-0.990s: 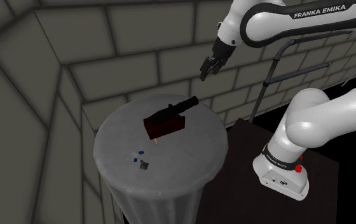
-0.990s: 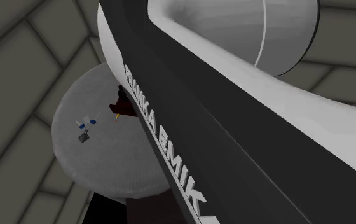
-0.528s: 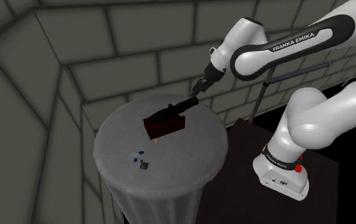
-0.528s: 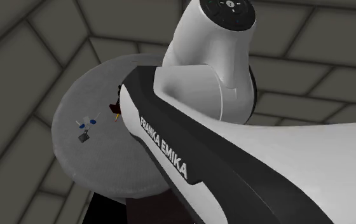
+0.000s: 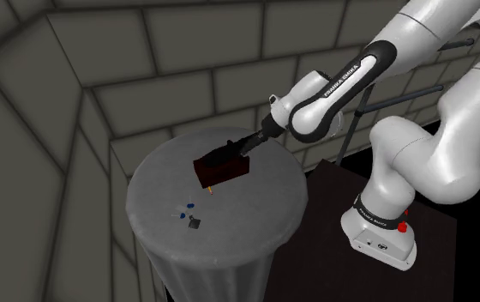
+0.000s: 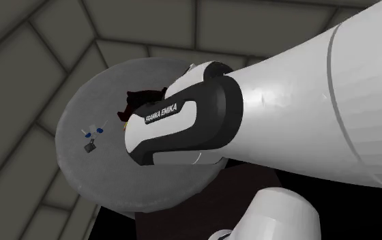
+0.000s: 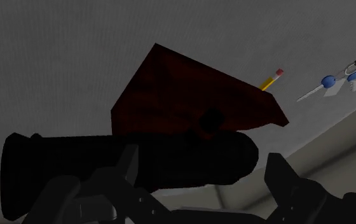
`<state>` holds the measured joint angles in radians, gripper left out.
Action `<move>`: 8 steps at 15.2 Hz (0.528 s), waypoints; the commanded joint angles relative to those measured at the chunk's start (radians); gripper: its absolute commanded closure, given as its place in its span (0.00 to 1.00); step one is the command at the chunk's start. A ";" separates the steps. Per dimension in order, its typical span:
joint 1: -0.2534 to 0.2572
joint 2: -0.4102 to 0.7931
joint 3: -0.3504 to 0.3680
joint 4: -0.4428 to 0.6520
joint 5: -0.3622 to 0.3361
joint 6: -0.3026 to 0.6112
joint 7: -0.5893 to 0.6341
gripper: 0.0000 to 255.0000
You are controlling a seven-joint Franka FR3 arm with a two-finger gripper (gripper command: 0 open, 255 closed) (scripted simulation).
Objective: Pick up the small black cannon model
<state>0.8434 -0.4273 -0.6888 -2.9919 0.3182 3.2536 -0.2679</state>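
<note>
Round grey table (image 5: 247, 214), black cannon (image 7: 62, 168) (dark red base (image 7: 183, 95)), end effector (image 7: 202, 159) spread open, gripping nothing

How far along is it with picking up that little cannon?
Approach still under way: the pincer sits at the cannon's barrel. In hand: its fingers stand open, not clasping. Left: finish the approach, close and lift; the cannon rests on the table.

Dim, flat light throughout; soft shading on walls (image 5: 144, 51); cannon (image 7: 189, 159) near-black silhouette.
</note>
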 commanded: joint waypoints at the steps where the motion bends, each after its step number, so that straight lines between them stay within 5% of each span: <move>1: 0.242 0.035 -0.225 0.011 -0.007 0.111 -0.019 0.00; 7: 0.612 0.059 -0.632 0.013 -0.099 0.245 0.005 0.00; 8: 0.715 0.058 -0.745 0.016 -0.119 0.278 0.008 0.00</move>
<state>1.4543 -0.3710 -1.3170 -2.9814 0.2209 3.4999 -0.2623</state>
